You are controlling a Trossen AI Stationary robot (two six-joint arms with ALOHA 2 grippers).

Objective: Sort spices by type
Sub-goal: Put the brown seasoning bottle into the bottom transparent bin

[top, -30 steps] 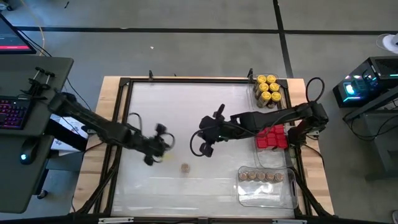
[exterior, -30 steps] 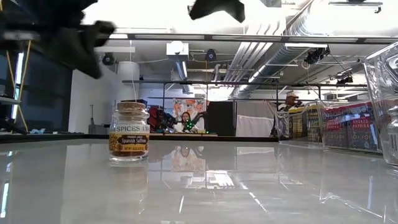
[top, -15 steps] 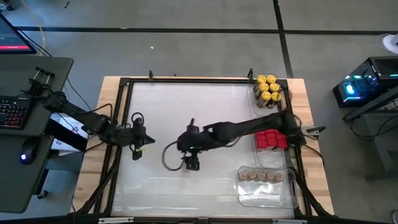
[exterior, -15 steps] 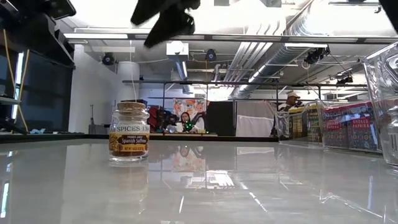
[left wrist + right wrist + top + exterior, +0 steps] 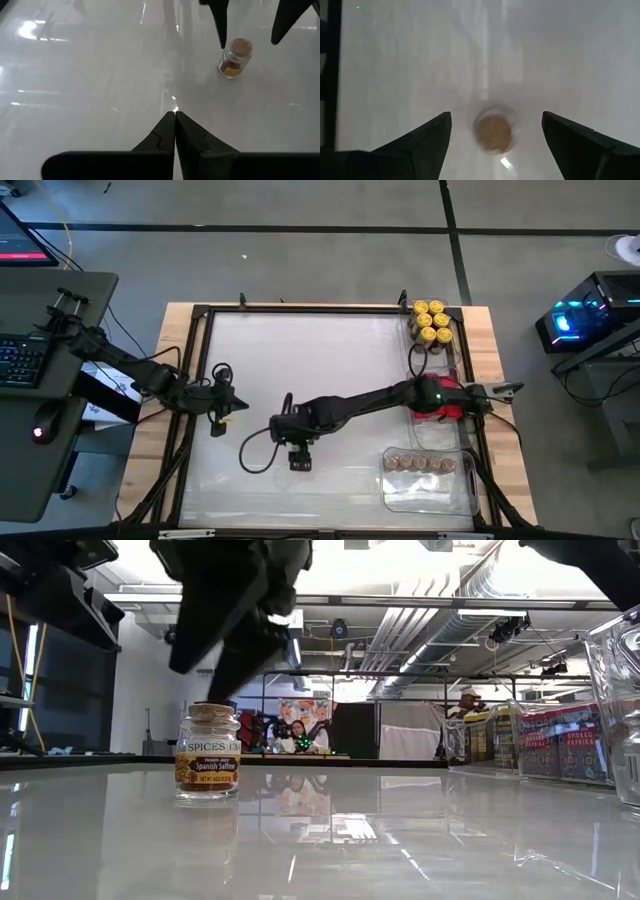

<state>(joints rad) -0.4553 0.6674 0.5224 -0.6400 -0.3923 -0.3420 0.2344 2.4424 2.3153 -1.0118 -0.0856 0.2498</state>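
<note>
A small round spice jar with a cork top and a "Spanish Saffron" label stands upright on the white table. In the high view my right arm hides it. My right gripper hangs open just above it, pointing steeply down. One finger is on either side of the cork top, and neither touches it. The left wrist view shows the same jar between those two dark fingers. My left gripper is shut and holds nothing. It waits near the table's left edge.
Along the right edge stand yellow-lidded jars at the far corner, red tins in the middle, and a clear tray with a row of cork-topped jars near the front. The white table top lies bare behind the arms.
My right gripper has swung from mid-table toward the near left and come down over the lone jar, tipping more steeply downward and opening. My left gripper has drawn back toward the table's left edge, rolled, then kept still. The jar has not moved.
</note>
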